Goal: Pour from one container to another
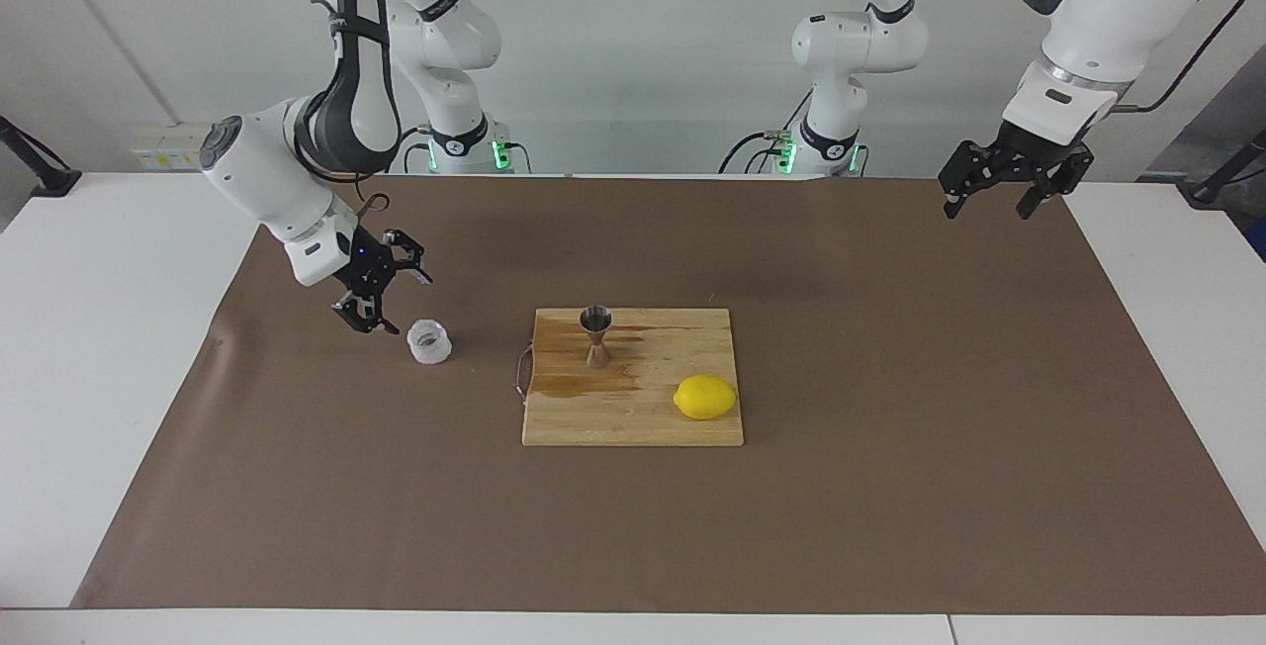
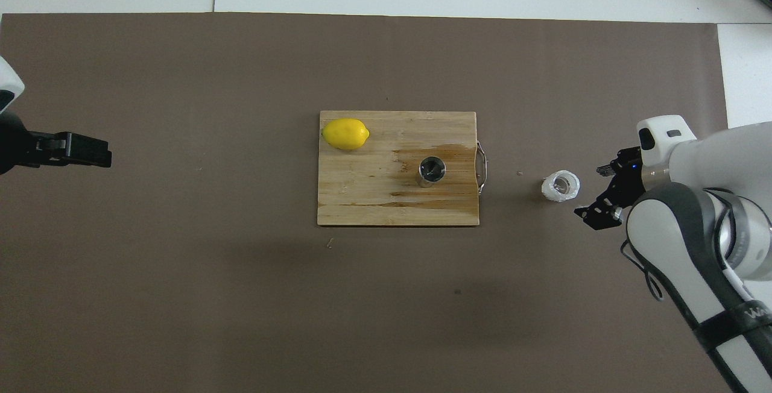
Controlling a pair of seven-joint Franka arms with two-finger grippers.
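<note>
The whitish crinkled plastic cup (image 1: 429, 342) (image 2: 561, 185) stands upright on the brown mat, beside the cutting board toward the right arm's end of the table. My right gripper (image 1: 394, 301) (image 2: 593, 191) hangs open just off the cup, raised over the mat, touching nothing. On the board stands the steel hourglass jigger (image 1: 596, 335) (image 2: 432, 171), upright. My left gripper (image 1: 994, 198) (image 2: 96, 150) waits open and empty, high over the mat's edge at the left arm's end.
A wooden cutting board (image 1: 633, 422) (image 2: 362, 203) lies mid-table with a dark wet patch around the jigger and a metal handle on the end toward the cup. A yellow lemon (image 1: 704, 397) (image 2: 345, 134) rests on the board's corner farther from the robots.
</note>
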